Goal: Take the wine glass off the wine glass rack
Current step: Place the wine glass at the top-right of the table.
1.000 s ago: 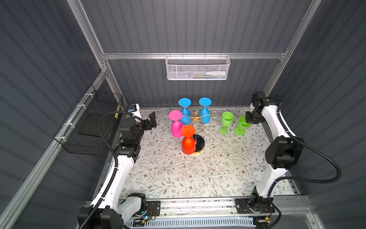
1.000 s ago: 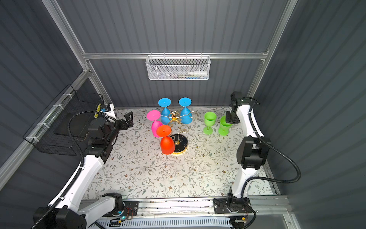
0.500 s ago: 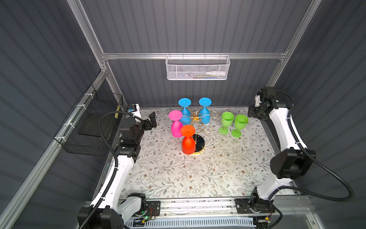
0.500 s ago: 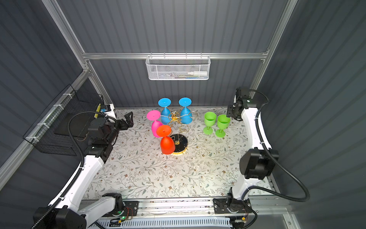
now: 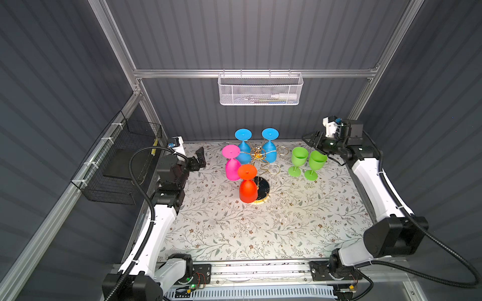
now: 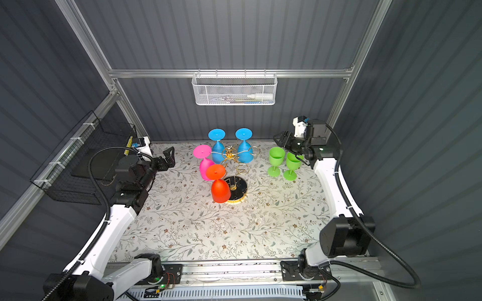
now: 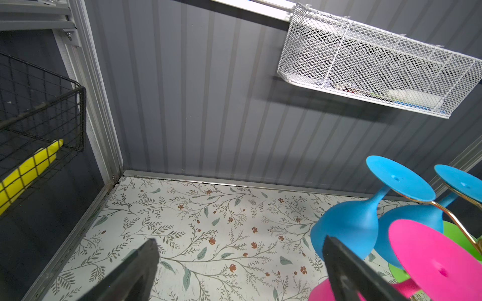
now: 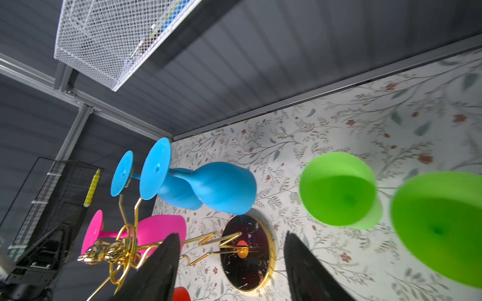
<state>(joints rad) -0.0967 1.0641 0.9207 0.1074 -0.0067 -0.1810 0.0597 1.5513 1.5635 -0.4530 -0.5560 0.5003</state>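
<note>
R gripper (image 5: 311, 142) spread, empty, right of the rack (image 5: 257, 156), just beyond two green glasses (image 5: 298, 156) standing off it. L gripper (image 5: 200, 156) spread, left of rack. Prob. between picks; next: slide nearer blue glass (image 5: 270, 153) off its arm, seat hard to see.

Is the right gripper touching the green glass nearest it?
Apart. In the right wrist view the right gripper stands open, and floral mat shows between its fingers and the green glass.
</note>
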